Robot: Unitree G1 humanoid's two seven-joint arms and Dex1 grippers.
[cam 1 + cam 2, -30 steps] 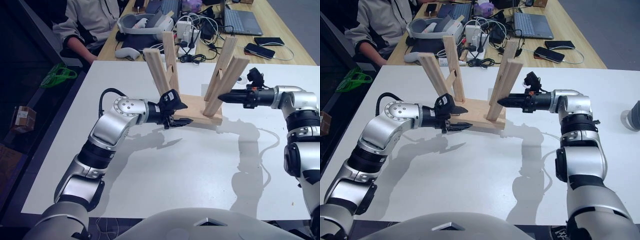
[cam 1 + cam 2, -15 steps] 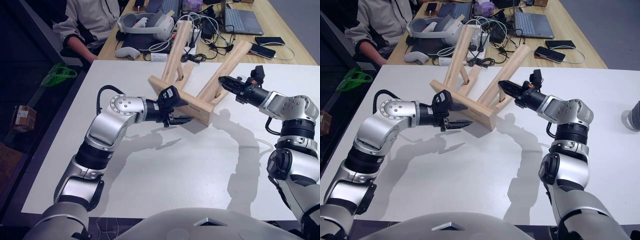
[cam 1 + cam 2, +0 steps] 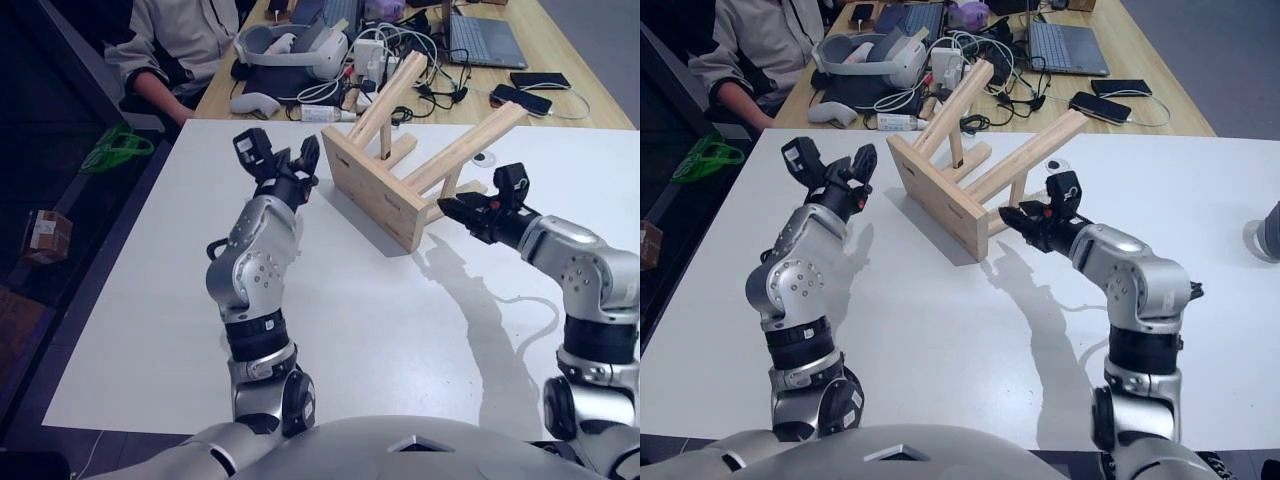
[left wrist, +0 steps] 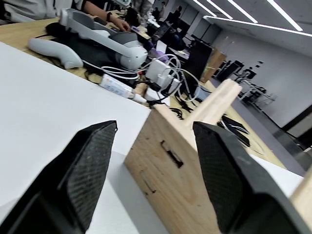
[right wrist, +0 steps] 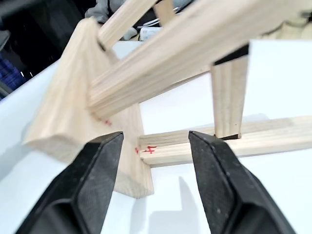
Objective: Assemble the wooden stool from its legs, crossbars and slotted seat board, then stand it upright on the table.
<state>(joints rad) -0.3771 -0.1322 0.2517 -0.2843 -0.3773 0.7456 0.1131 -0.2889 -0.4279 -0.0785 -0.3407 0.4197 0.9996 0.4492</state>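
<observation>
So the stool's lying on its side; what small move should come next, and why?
Probably close the right end effector on the lower leg near the seat board: the stool lies on its side, nothing is gripped, and that open end effector frames that leg.

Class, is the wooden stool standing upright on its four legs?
No: the stool lies on its side, its seat board standing on edge on the table.

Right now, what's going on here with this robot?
A two-armed robot is working on a wooden stool. It lies on its side on the white table, seat board on edge. The left claw, open, hovers beside the seat board; the right claw, open, is by the lower leg. Neither grips it.
</observation>
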